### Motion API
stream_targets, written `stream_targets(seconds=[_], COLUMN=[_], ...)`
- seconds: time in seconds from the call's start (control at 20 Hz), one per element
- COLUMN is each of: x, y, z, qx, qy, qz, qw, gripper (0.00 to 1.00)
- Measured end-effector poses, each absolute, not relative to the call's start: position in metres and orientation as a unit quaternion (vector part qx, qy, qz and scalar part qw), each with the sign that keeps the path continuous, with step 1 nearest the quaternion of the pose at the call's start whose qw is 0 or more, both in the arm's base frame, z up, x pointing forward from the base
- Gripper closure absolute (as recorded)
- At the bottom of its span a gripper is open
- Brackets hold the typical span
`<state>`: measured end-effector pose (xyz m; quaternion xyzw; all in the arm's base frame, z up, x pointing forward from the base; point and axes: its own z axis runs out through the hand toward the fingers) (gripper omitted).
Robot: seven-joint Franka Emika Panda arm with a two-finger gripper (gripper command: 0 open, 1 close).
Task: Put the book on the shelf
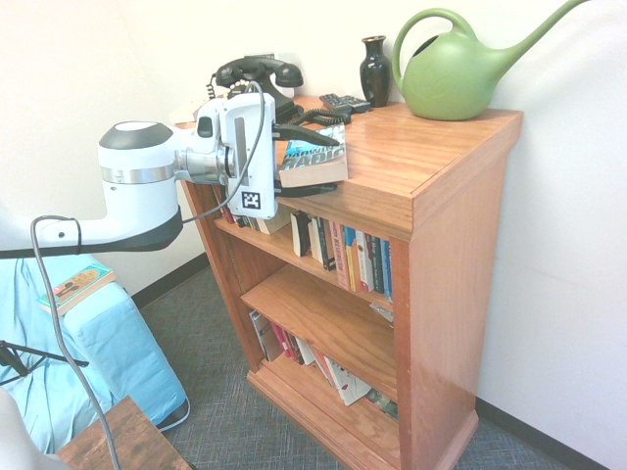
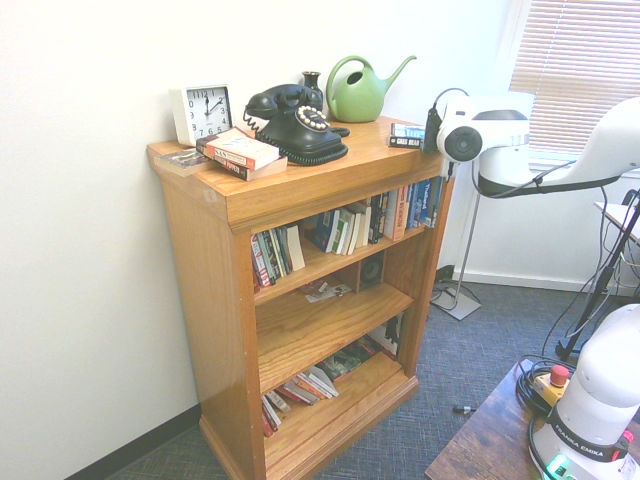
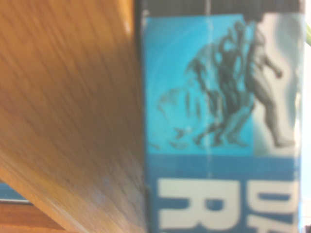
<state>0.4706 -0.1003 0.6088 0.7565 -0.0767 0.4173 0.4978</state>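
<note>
The book [image 1: 315, 162] lies flat on the bookcase's wide top [image 1: 411, 147], jutting over the front edge; its blue cover fills the right half of the wrist view [image 3: 218, 121]. My gripper [image 1: 331, 164] comes in level from the left and is open. One finger [image 1: 306, 133] sits just above the cover and the other under the overhanging part. In the second exterior view the book [image 2: 407, 131] shows beside my wrist, fingers hidden. The shelf [image 1: 279, 245] is the upper inner board just below, bearing upright books [image 1: 353, 257].
On the top stand a black telephone [image 1: 257, 73], a dark vase [image 1: 374, 69], a green watering can [image 1: 456, 73], a white clock [image 2: 202, 112] and a flat orange book [image 2: 240, 152]. A blue-covered seat [image 1: 98, 343] stands left of the bookcase.
</note>
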Motion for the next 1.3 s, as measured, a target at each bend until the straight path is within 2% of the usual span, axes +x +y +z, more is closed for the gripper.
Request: stream_targets(seconds=[0.85, 1.0, 1.1, 1.3], x=[0.474, 0.47, 0.452, 0.379], y=[-0.084, -0.082, -0.075, -0.053], z=[0.607, 0.615, 0.637, 0.686], qx=[0.759, 0.772, 0.782, 0.798], qy=[-0.071, -0.105, -0.143, -0.227], qz=[0.42, 0.418, 0.414, 0.4], qw=[0.493, 0.467, 0.443, 0.389], gripper=[1.0, 1.0, 1.0, 1.0])
